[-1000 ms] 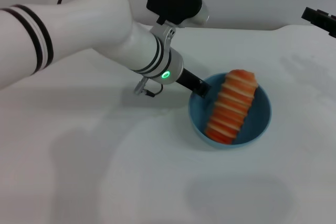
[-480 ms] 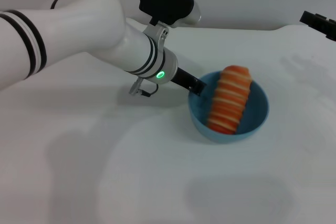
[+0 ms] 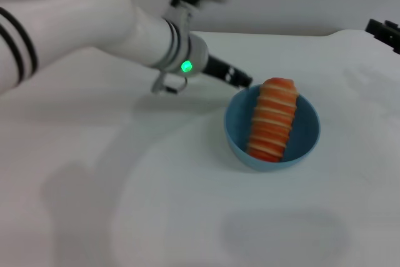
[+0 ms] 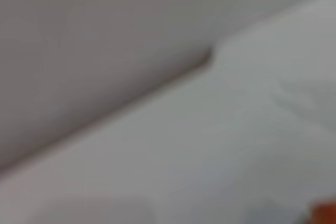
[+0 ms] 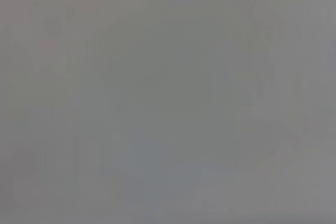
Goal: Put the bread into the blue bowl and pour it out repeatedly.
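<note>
My left gripper [image 3: 245,81] has lifted off the bowl [image 3: 306,139] rim and now hangs just beyond its far-left edge; fingers open or closed, cannot tell. Bread [image 3: 273,119] lies in the bowl, striped face up. Loading looks done; pouring comes next. Right gripper [image 3: 384,32] moving at far right.

Table [image 4: 220,145] filled lower part w/ grey wall [image 4: 94,35] beyond; orange sliver of bread [image 4: 326,212] at corner.

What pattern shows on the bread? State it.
Orange with cream stripes on the bread, lying in the blue bowl; clearest in the head view.
</note>
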`<state>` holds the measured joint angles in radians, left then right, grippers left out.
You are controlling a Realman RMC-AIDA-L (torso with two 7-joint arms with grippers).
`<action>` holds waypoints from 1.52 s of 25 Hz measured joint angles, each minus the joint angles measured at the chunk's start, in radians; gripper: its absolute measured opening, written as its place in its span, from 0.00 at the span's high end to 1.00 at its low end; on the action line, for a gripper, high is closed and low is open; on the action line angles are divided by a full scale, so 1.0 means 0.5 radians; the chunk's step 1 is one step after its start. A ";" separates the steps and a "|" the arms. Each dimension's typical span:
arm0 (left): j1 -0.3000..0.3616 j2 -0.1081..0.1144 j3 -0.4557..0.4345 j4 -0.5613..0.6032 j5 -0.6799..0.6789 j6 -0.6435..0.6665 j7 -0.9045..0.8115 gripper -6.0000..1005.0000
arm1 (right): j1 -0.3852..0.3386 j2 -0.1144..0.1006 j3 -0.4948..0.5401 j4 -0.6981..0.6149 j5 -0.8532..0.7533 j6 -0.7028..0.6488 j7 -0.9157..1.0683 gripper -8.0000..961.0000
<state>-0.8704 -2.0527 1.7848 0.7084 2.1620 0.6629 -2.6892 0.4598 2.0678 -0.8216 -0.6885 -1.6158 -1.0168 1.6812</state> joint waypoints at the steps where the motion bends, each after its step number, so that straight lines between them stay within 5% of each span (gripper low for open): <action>1: 0.068 0.000 -0.197 0.128 0.143 0.036 0.000 0.63 | -0.006 0.002 0.003 0.000 0.019 0.022 -0.057 0.48; 4: 0.196 -0.008 -0.370 0.301 0.261 -0.035 0.002 0.56 | -0.026 0.008 0.005 0.017 0.090 0.124 -0.264 0.47; 8: 0.396 -0.020 -0.313 0.394 0.261 -0.495 0.001 0.46 | -0.040 0.010 0.005 0.144 0.289 0.301 -0.612 0.47; 17: 0.674 -0.035 0.276 0.273 0.052 -1.612 -0.043 0.36 | -0.061 0.012 0.005 0.614 1.455 0.233 -1.831 0.46; 23: 0.708 -0.038 0.741 0.048 -0.010 -2.288 -0.279 0.30 | -0.065 0.012 0.005 0.900 1.904 0.038 -2.205 0.45; 38: 0.705 -0.040 0.907 -0.038 -0.026 -2.383 -0.375 0.18 | -0.068 0.005 0.004 1.013 1.962 0.027 -2.154 0.44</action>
<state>-0.5178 -2.0726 2.2383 0.6896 2.1488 -0.5287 -2.8767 0.4257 2.0705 -0.8194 -0.1821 -0.6348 -1.0032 0.6043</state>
